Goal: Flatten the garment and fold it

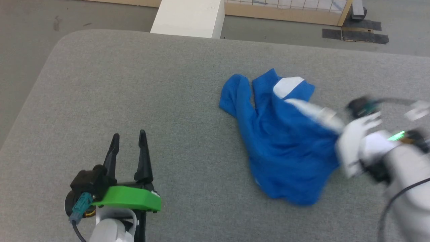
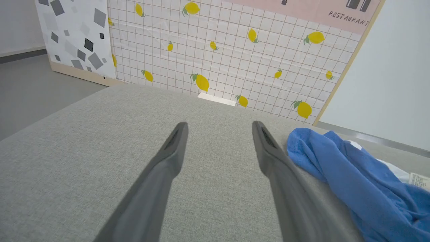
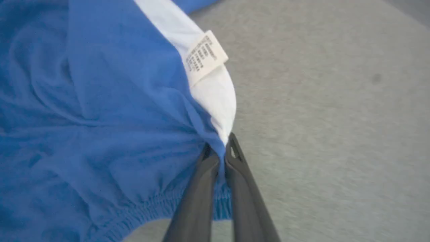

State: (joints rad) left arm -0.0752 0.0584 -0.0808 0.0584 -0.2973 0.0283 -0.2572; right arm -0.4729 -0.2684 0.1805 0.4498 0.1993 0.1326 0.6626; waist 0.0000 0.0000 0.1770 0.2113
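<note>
Right wrist view: garment point(image 3: 100, 117) between fingertips point(image 3: 235, 155)

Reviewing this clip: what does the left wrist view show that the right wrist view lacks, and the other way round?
Left wrist, not right wrist: the left gripper, open and apart from the cloth, and a lemon-print panel standing beyond it.

Right wrist, not left wrist: the right gripper shut on the shorts, where the white stripe meets the gathered waistband.

Shared: the blue shorts, their care label and the grey padded surface they lie on.
</note>
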